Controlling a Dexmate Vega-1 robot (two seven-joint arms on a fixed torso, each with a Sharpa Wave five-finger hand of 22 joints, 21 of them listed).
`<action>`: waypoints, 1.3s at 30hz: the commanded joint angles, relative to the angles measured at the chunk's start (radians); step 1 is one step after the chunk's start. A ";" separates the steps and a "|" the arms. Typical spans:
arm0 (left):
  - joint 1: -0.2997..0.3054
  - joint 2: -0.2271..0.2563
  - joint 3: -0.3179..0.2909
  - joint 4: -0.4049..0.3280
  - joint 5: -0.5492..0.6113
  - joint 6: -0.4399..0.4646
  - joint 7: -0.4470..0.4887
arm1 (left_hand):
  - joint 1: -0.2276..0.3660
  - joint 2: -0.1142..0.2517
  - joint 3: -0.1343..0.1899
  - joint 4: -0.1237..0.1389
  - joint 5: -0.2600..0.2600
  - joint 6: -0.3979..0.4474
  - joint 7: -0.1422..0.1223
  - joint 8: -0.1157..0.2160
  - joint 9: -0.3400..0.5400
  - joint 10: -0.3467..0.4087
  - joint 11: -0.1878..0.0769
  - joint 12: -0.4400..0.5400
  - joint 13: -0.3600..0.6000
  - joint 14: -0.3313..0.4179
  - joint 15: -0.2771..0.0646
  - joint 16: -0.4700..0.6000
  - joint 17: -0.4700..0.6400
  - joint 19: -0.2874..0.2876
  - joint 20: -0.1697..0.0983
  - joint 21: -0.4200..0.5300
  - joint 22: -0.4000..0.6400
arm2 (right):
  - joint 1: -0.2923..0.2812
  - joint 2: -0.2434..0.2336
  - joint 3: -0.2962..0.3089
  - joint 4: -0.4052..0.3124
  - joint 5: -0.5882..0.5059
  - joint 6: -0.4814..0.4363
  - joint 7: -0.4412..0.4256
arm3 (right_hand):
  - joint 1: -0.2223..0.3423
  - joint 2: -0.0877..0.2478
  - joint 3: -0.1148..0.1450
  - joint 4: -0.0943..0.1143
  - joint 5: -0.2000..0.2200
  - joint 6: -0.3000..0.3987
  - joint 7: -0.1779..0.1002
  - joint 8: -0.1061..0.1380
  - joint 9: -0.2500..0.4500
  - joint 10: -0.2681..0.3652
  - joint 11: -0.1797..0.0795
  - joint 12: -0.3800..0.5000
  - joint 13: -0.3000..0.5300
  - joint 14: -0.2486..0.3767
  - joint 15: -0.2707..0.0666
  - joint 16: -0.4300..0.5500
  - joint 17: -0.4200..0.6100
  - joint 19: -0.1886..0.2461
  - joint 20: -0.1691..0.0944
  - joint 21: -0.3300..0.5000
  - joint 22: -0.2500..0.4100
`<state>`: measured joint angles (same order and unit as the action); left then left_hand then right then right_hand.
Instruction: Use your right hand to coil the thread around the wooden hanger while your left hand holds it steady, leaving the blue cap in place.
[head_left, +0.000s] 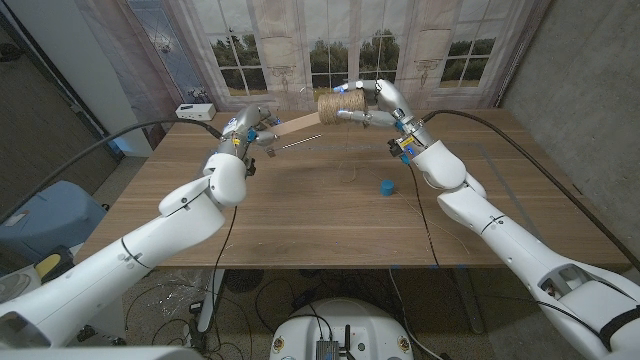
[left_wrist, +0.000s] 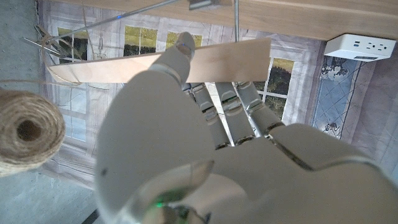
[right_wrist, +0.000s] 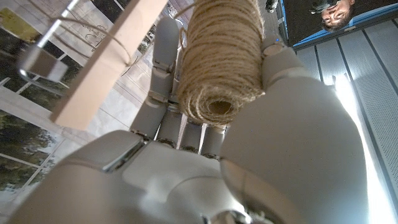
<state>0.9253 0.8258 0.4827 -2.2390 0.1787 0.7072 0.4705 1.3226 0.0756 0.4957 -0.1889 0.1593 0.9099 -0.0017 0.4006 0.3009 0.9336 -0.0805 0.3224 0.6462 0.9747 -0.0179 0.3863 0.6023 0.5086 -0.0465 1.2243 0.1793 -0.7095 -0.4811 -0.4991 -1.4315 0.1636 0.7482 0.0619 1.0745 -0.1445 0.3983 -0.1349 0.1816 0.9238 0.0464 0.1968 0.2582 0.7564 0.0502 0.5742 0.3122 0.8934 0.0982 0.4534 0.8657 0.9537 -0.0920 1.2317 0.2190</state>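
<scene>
Currently noted: pale flat wooden hanger (head_left: 298, 122) gripped by left robot hand (head_left: 250, 128), raised above tabletop (head_left: 300, 210). Tan, tightly wound thread spool (head_left: 341, 107) clasped in right robot hand (head_left: 380, 104); blue cap (head_left: 386, 186) resting apart.

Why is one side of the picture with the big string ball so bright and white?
In the right wrist view, strong glare washes out the wall panel beside the right hand gripping the twine spool; the head view is evenly lit and sharp; in the left wrist view the spool looks soft.
</scene>
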 joint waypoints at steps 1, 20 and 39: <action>0.003 -0.097 -0.002 0.040 0.068 -0.040 0.104 | 0.031 0.050 0.028 0.028 0.010 0.118 0.002 0.002 -0.001 0.015 -0.007 0.003 0.005 0.199 -0.213 0.001 0.003 -0.002 -0.088 0.007 0.002 | -0.088 -0.027 0.028 -0.036 0.044 -0.043 -0.018 | 0.307 0.299 0.005 -0.001 0.004 0.035 0.031 0.008 0.002 0.070 0.034 0.061 0.107 0.295 -0.322 -0.005 0.002 -0.146 -0.115 0.010 0.001; -0.015 -0.078 -0.008 0.001 0.092 0.003 0.014 | 0.028 0.047 0.026 0.029 0.010 0.115 -0.005 -0.005 -0.004 0.015 -0.011 -0.002 0.008 0.204 -0.213 -0.006 0.005 -0.006 -0.089 0.019 0.001 | -0.118 -0.030 0.030 0.015 0.079 -0.193 -0.070 | 0.307 0.299 0.006 0.001 0.004 0.035 0.031 0.008 0.003 0.069 0.039 0.059 0.108 0.297 -0.320 -0.014 0.007 -0.155 -0.115 0.029 -0.009; -0.010 -0.053 -0.027 -0.025 0.085 -0.025 -0.034 | 0.023 0.047 0.025 0.029 0.011 0.106 0.000 -0.012 -0.003 0.008 -0.009 -0.010 0.009 0.207 -0.213 -0.013 0.007 -0.011 -0.088 0.027 0.001 | -0.030 0.017 0.004 0.207 0.120 -0.256 -0.088 | 0.304 0.300 0.008 0.003 0.004 0.032 0.034 0.006 0.004 0.069 0.044 0.056 0.108 0.297 -0.319 -0.024 0.011 -0.166 -0.114 0.046 -0.019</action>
<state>0.9071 0.7577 0.4731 -2.2474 0.2762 0.7076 0.4663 1.3226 0.0756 0.4956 -0.1888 0.1609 0.9191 -0.0102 0.3842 0.2951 0.9385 -0.0855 0.3116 0.6524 0.9890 -0.0213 0.3743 0.6048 0.5014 -0.0465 1.2466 0.1766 -0.7925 -0.4920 -0.4799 -1.3372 0.2661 0.5150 -0.0200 1.0745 -0.1445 0.3987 -0.1345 0.1807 0.9237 0.0467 0.1996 0.2581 0.7616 0.0554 0.5742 0.3122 0.8934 0.0981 0.4352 0.8744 0.9537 -0.0921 1.2730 0.1997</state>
